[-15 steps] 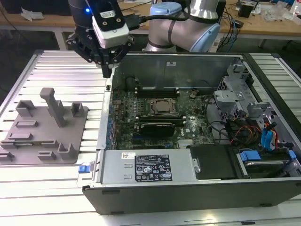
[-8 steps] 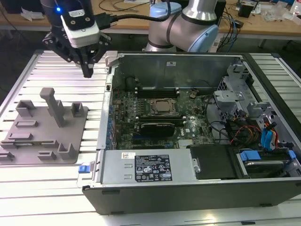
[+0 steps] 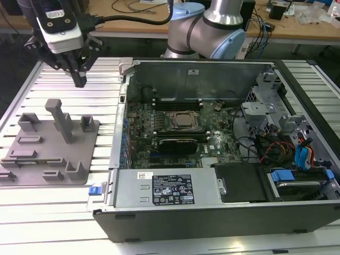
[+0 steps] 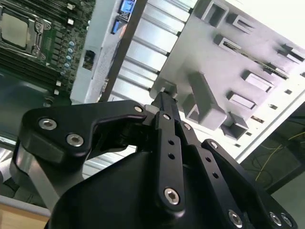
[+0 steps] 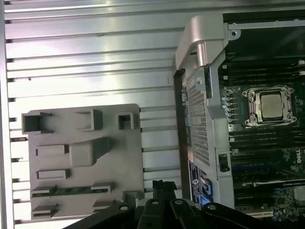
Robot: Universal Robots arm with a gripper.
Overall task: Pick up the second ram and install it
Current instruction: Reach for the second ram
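The second ram is a thin green stick lying in a long slot of the grey fixture plate. In the second wrist view the ram is a narrow strip in the plate. My gripper hangs above the slatted table, behind the fixture plate and off the case's rear corner on the exterior view's left. Its black fingers are pressed together with nothing between them. In the first wrist view the gripper points at bare slats between plate and case, well apart from the ram.
An open computer case takes up the middle and the exterior view's right, with motherboard, CPU socket and dark memory slots. A tall grey post and several blocks rise from the fixture plate. A ribbed aluminium table lies under everything.
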